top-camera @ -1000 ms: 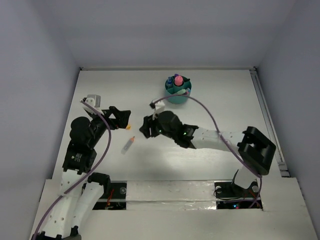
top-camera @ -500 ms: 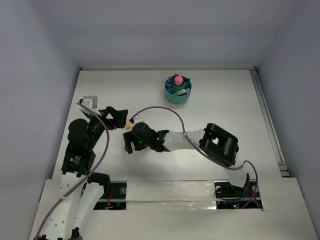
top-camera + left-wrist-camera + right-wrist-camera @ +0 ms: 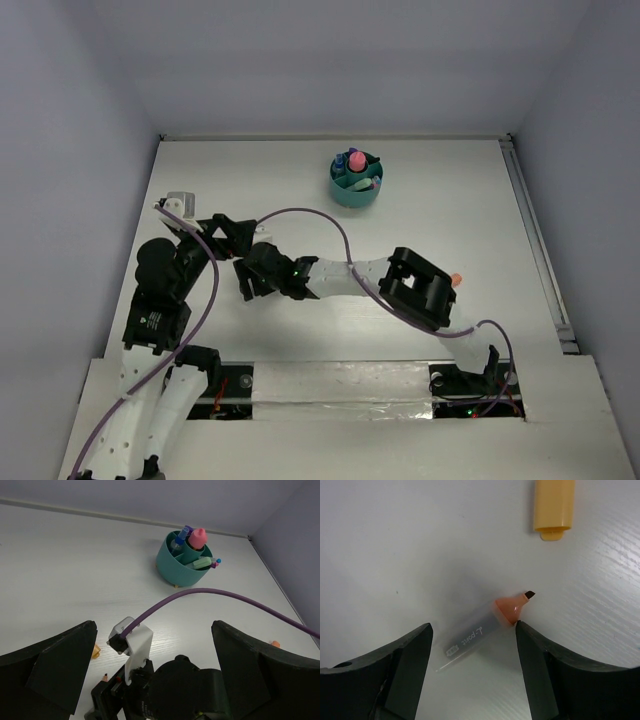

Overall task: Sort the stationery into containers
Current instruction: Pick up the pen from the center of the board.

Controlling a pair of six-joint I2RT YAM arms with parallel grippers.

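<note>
Two end effectors meet at the left side of the white worktop (image 3: 440,200). Leftmost, the left end effector (image 3: 235,238) hangs with its fingers spread wide and nothing between them. A loose yellow-orange plastic cap (image 3: 554,507) lies on the worktop just beside one of those fingers.

Next to the right, the right end effector (image 3: 472,630) is lowered over the uncapped highlighter with clear barrel and orange collar (image 3: 480,629). Its fingers stand apart, straddling the highlighter without clamping it. The highlighter lies flat directly between them, its long axis slanting across the gap. Its dark chisel tip is just beside the finger on the right of the wrist view, and the cap lies well ahead of the fingertips. By that, the right arm is the one placed to take it, and closing now would likely catch the barrel at an angle rather than squarely.

Far ahead and to the right of both end effectors stands the round teal plastic organiser (image 3: 356,190), already holding several pens. Rightmost, a small orange piece (image 3: 456,279) rests beside the right arm's elbow.

A second ago the right arm was folded back mid-worktop, and the highlighter lay in plain sight to the left of its end effector. Now the arm is stretched out and hides the highlighter from above. The left arm has barely shifted.
</note>
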